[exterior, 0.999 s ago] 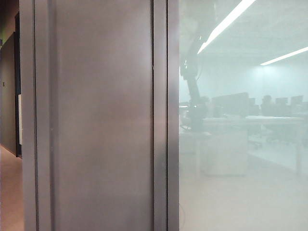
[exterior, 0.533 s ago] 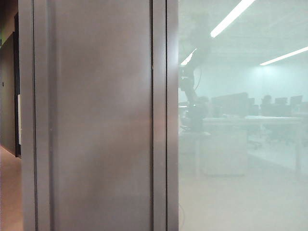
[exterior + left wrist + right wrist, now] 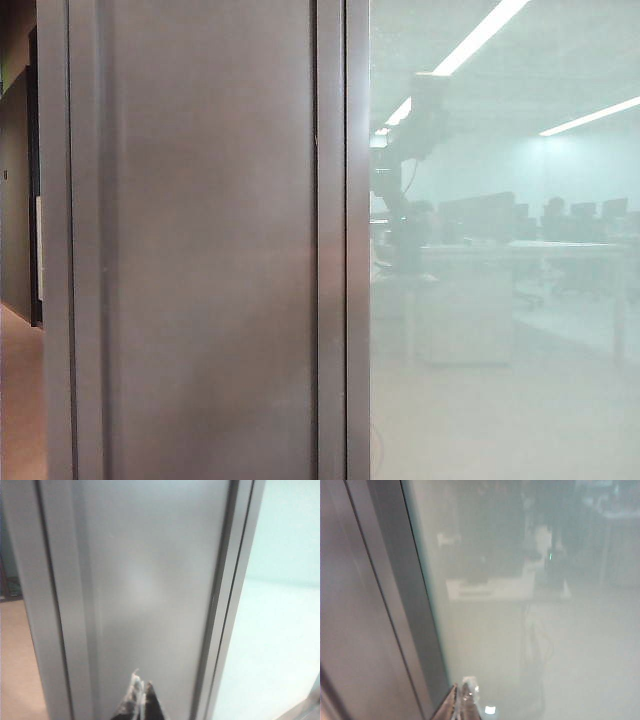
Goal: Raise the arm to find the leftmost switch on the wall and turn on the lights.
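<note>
Only the exterior view catches the arm [image 3: 405,175], a hazy silhouette in the frosted glass [image 3: 500,380] right of the grey metal panel [image 3: 210,250], bent with its head raised, while the left gripper [image 3: 139,700] faces that panel and the right gripper [image 3: 462,700] the glass, both pinched closed.

arm [image 3: 405,170]: hazy silhouette in glass | left pincer [image 3: 139,700], right pincer [image 3: 462,700]: tips only, edge-cropped
</note>
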Controlling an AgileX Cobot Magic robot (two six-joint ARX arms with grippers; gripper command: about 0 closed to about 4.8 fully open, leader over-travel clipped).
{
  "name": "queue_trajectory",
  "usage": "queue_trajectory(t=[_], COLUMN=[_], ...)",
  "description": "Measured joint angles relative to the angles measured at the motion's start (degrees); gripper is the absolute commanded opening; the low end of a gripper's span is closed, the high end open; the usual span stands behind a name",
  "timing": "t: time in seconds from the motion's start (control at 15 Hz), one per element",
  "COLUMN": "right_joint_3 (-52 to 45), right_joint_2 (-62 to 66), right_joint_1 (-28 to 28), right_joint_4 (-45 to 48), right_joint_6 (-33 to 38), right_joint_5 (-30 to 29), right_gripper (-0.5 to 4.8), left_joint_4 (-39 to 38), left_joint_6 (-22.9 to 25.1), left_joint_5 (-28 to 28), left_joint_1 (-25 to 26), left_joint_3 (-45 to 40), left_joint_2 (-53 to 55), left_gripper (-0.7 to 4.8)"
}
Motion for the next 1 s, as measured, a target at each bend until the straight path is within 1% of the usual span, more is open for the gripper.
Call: queue_trajectory(t=[0.13, 0.33, 0.47, 0.6, 0.67, 0.73, 0.8, 1.0], right_joint_3=[0.00, -0.02, -0.02, -0.13, -0.11, -0.11, -0.07, -0.04], right_joint_2=[-0.11, -0.20, -0.20, 0.70, 1.51, 1.44, 1.22, -0.02], right_joint_1=[0.00, 0.00, 0.00, 0.00, 0.00, 0.00, 0.00, 0.00], right_joint_4=[-4.09, -8.57, -7.98, -1.22, 6.58, 9.97, 11.54, 11.96], right_joint_6=[0.04, 0.44, -0.02, -2.49, -3.04, -3.23, -3.28, -3.30], right_joint_5=[-0.02, -0.24, -0.07, 0.17, 0.22, 0.20, 0.11, 0.04], right_gripper=[-0.01, -0.01, -0.01, -0.01, -0.01, -0.01, -0.01, -0.01], left_joint_4=[0.11, 0.11, 0.11, 0.11, 0.11, 0.11, 0.11, 0.11], left_joint_6=[-0.83, -0.83, -0.83, -0.83, -0.83, -0.83, -0.83, -0.83], left_joint_5=[0.00, 0.00, 0.00, 0.00, 0.00, 0.00, 0.00, 0.00], left_joint_1=[0.00, 0.00, 0.00, 0.00, 0.00, 0.00, 0.00, 0.00], left_joint_3=[0.00, 0.00, 0.00, 0.00, 0.00, 0.00, 0.00, 0.00], left_joint_2=[0.02, 0.02, 0.00, 0.02, 0.00, 0.02, 0.02, 0.02], left_gripper=[-0.05, -0.05, -0.05, -0.05, -0.05, -0.05, -0.05, -0.05])
